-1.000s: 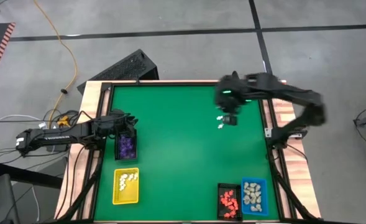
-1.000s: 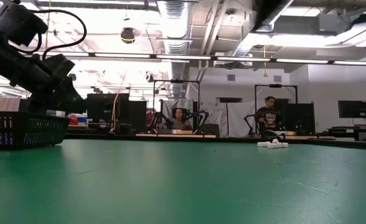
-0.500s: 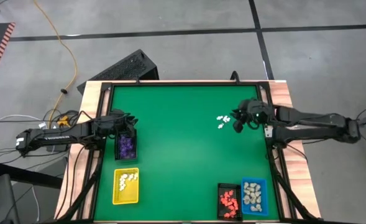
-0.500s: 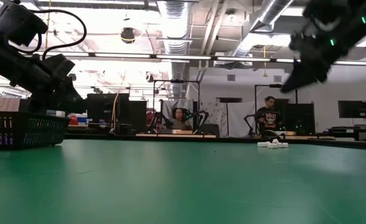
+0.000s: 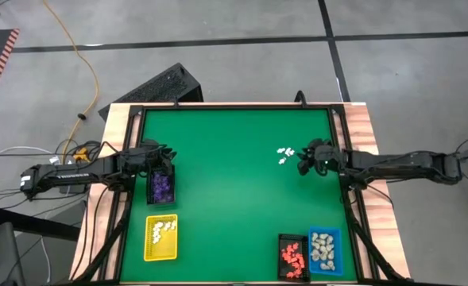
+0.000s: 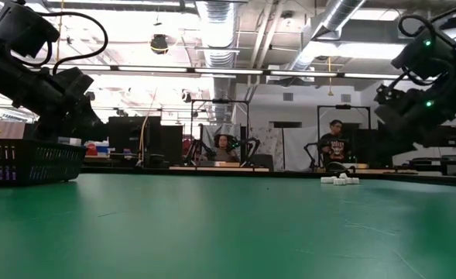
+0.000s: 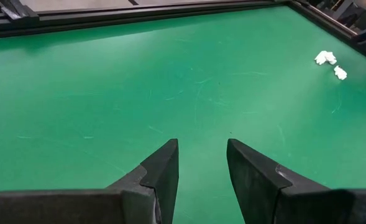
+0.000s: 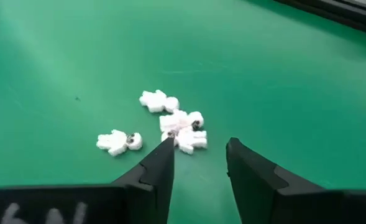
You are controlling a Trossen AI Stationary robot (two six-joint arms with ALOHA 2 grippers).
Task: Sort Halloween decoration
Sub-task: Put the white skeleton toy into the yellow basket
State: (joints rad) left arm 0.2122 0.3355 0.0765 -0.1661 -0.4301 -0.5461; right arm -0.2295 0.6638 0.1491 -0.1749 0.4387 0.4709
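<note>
Several tiny white figurines (image 5: 284, 153) lie loose on the green mat near its right edge, also in the right wrist view (image 8: 170, 121) and the low view (image 6: 341, 180). My right gripper (image 5: 303, 158) hangs open just to their right, above the mat (image 6: 402, 105); its fingers (image 8: 158, 171) point slanting down at the cluster with nothing between them. My left gripper (image 5: 164, 155) waits open at the left edge, above a black tray of purple figurines (image 5: 161, 187). Its wrist view shows open fingers (image 7: 164, 174) over bare mat.
A yellow tray (image 5: 160, 248) with pale figurines stands near the front left. A black tray with orange-red ones (image 5: 292, 256) and a blue tray with beige ones (image 5: 323, 246) stand at the front right. A raised frame (image 5: 234, 106) borders the mat.
My right arm has dropped from high over the table to a low, stretched-out pose. Its gripper has sunk toward the mat, turned about its own axis, and ended a little nearer the right edge, beside the white figurines. The figurines have not moved.
</note>
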